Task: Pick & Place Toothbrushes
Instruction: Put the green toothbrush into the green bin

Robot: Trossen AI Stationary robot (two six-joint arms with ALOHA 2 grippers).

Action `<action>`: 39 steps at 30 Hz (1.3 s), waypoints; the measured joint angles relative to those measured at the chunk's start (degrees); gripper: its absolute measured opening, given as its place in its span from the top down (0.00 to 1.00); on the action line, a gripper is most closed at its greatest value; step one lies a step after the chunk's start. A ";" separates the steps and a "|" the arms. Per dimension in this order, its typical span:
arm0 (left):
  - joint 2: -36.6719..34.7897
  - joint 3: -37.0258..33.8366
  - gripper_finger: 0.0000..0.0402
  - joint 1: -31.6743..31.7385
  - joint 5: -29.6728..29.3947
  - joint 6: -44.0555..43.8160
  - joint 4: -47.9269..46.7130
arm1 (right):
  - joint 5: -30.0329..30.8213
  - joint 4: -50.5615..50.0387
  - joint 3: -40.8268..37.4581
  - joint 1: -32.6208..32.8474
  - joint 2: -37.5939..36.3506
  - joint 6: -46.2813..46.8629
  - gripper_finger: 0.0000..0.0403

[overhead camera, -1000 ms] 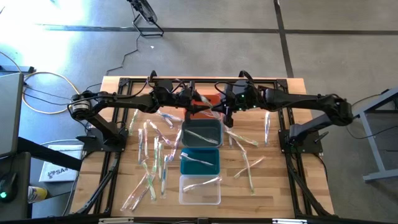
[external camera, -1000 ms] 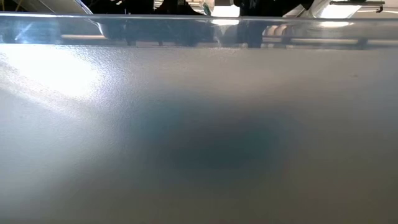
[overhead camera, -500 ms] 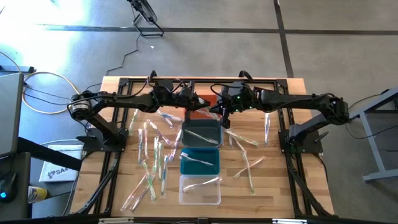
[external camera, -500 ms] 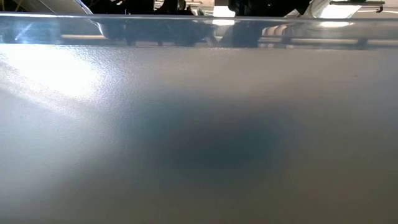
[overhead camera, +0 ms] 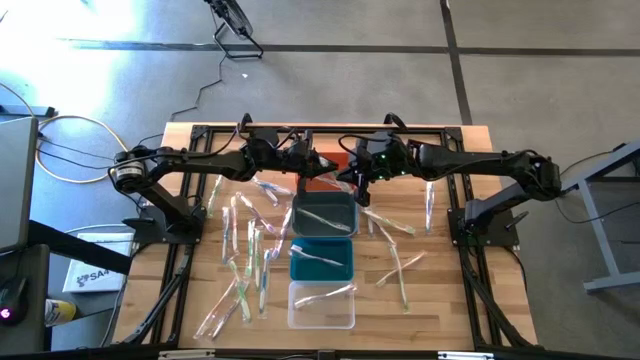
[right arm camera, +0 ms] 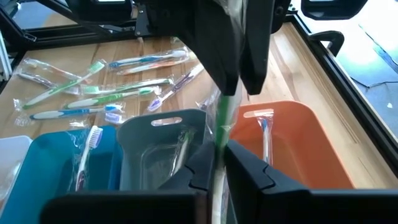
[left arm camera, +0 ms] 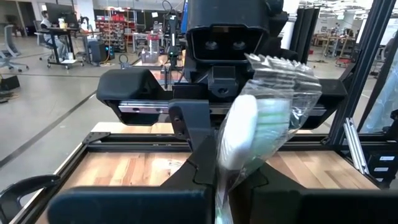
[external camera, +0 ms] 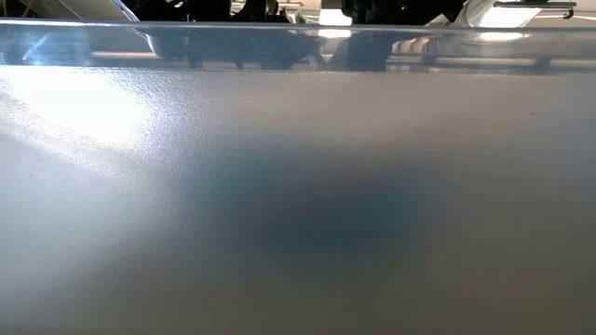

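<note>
One toothbrush (left arm camera: 261, 124) (green, wrapped) spans both pincers above the orange bin (right arm camera: 292, 140) | left pincer (left arm camera: 227, 186) has just clamped shut on it | right pincer (right arm camera: 214, 168) now loosening, grip uncertain | handover to left arm likely under way

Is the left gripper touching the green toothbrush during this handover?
Touching. The left wrist view shows the left gripper shut on the wrapped green toothbrush, its wrapper rising from between the fingers.
</note>
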 joint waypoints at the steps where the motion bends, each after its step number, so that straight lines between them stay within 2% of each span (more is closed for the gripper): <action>1: 0.00 0.00 0.98 0.00 0.00 0.00 -0.01 | 0.08 0.00 0.00 0.00 0.00 0.00 0.93; 14: 0.00 -0.02 0.98 0.00 0.14 0.26 -0.48 | 0.21 0.14 0.00 0.00 -0.16 1.94 0.91; 25: 0.00 -0.04 0.98 -0.02 1.78 0.30 -0.31 | 0.81 -3.39 0.00 -0.06 -5.74 3.47 0.91; 34: 0.00 -0.04 0.98 0.00 1.81 0.16 -0.30 | 11.32 -12.57 0.00 -0.02 -10.66 3.45 0.78; 39: 0.01 -0.07 0.98 0.00 5.80 -0.18 -2.41 | 17.75 -23.22 0.00 -0.04 -14.20 4.13 0.76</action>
